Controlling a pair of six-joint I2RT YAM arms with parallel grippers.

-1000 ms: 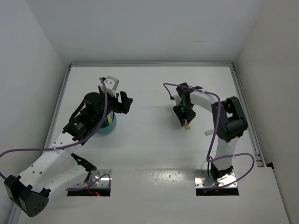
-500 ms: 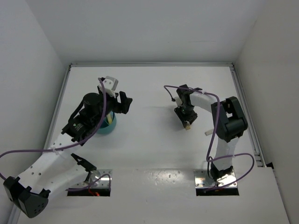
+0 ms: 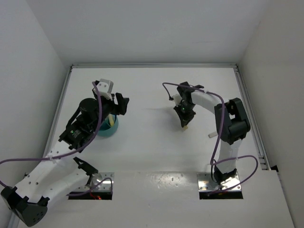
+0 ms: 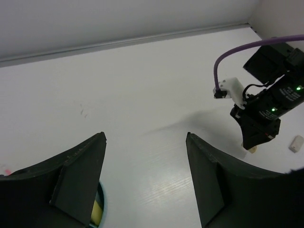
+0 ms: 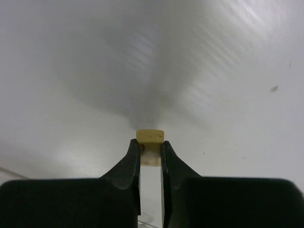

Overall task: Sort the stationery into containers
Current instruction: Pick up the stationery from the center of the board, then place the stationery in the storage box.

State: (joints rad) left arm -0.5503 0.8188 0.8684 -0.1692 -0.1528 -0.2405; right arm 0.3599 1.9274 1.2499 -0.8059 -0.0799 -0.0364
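Note:
The round teal holder [image 3: 109, 129] stands at the left, partly under my left arm, with a yellow item inside it [image 3: 112, 121]. Its rim [image 4: 101, 205] and the yellow item [image 4: 96, 213] show at the bottom left of the left wrist view. My left gripper [image 3: 118, 104] is open and empty above the holder's far right side, with bare table between its fingers [image 4: 145, 137]. My right gripper [image 3: 184, 124] is at centre right, pointing down. It is shut [image 5: 150, 143] on a small yellow-and-cream stationery piece [image 5: 150, 137], whose tip [image 3: 185, 128] is just above the table.
A small white piece [image 3: 212, 135] lies on the table right of my right gripper; it also shows in the left wrist view [image 4: 296, 143]. White walls enclose the table on the left, back and right. The right arm [image 4: 266, 102] shows in the left wrist view.
My right gripper has moved a little left and toward the back with the yellow piece held. My left gripper has shifted left over the holder.

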